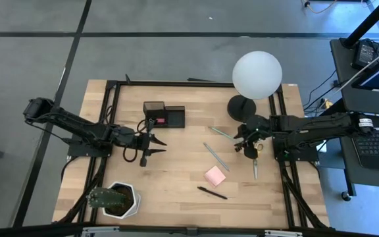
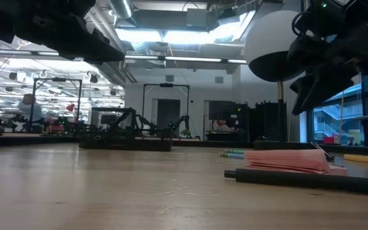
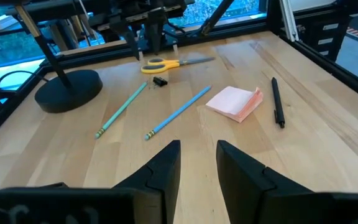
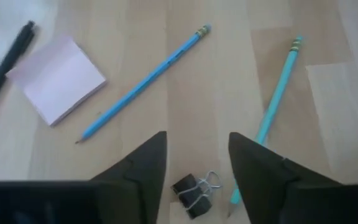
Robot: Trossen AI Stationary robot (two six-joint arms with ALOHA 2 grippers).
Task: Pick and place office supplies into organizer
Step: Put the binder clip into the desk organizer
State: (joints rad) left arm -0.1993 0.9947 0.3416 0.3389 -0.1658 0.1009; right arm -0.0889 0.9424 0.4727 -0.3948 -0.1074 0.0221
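Right gripper [image 4: 191,171] hovers over a binder clip [image 4: 194,193], fingers apart and empty.

The clip lies on the desk [image 1: 176,178] between the right fingers, untouched, beside the yellow-handled scissors [image 3: 169,63]. Two blue pencils [image 4: 145,84] [image 4: 272,112], a pink sticky-note pad [image 1: 215,176] and a black pen [image 1: 212,193] lie loose nearby. The black organizer [image 1: 164,116] stands toward the desk's far edge, just beside the left gripper [image 1: 160,147], whose fingers stand apart, holding nothing.
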